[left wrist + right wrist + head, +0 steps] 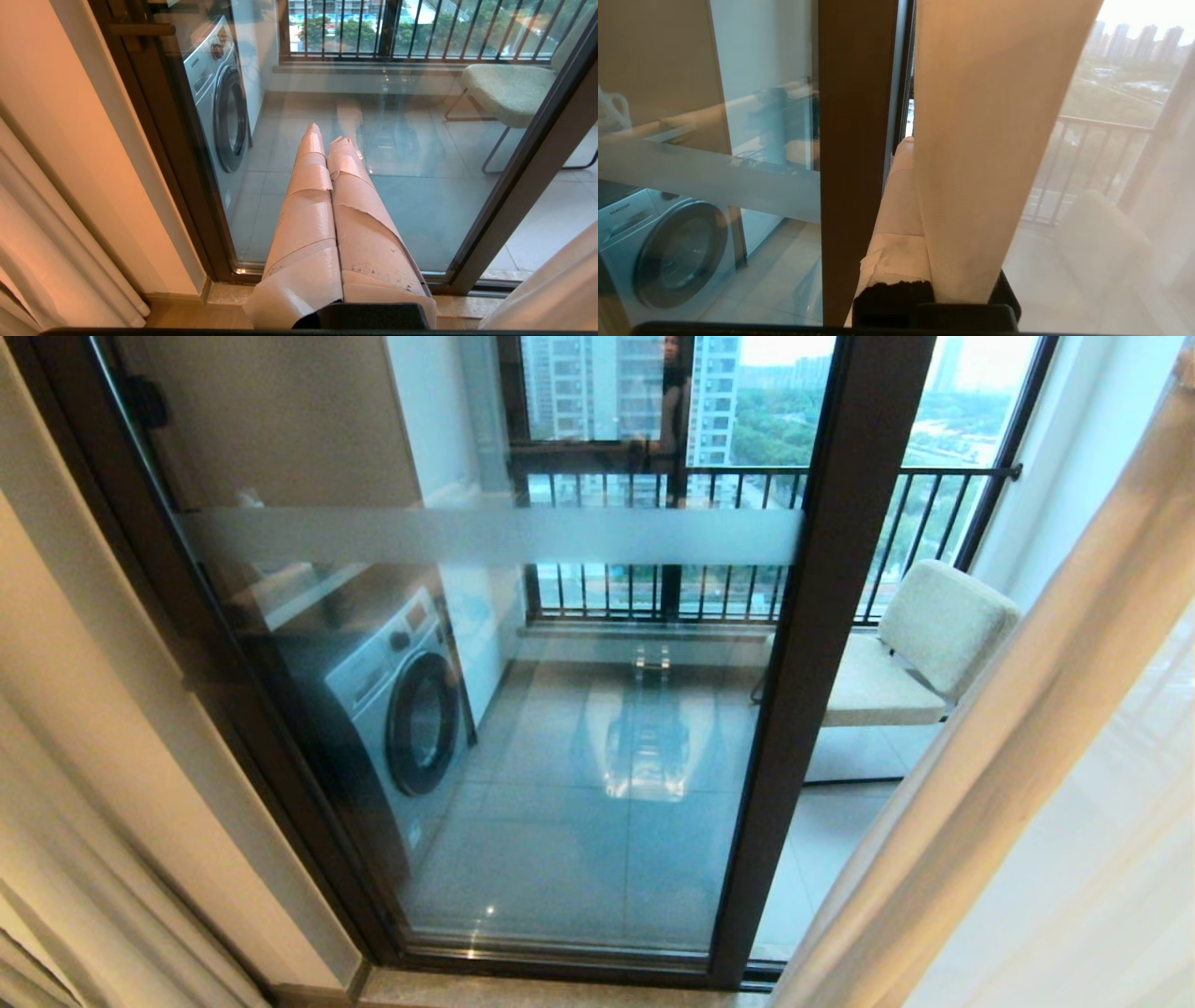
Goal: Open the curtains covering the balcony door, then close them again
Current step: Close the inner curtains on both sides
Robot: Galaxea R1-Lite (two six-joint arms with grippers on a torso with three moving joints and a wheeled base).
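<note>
The curtains [990,775] were seen drawn apart: one cream panel bunched at about 8 o'clock in the head view, the other pulled diagonally across the 4 o'clock side. The balcony door [504,709] was left exposed between them, its dark frame running from 12 to 6 o'clock just right of centre, and the frosted stripe [485,535] crossed the left pane.

The right hand [920,154] (taped fingers, mostly covered) was clenched on a fold of the right curtain panel, fabric draped over it, just beside the door frame. A thin sheer [1148,224] hung past the panel.

The left hand [324,137] was clenched on nothing, taped fingers [310,177] pressed together, pointed at the glass without a visible touch.

Through the glass a washing machine [392,700] was noted at 9 o'clock, a cushioned chair [920,649] at 3 o'clock, and a black railing [709,588] at 12 o'clock.
</note>
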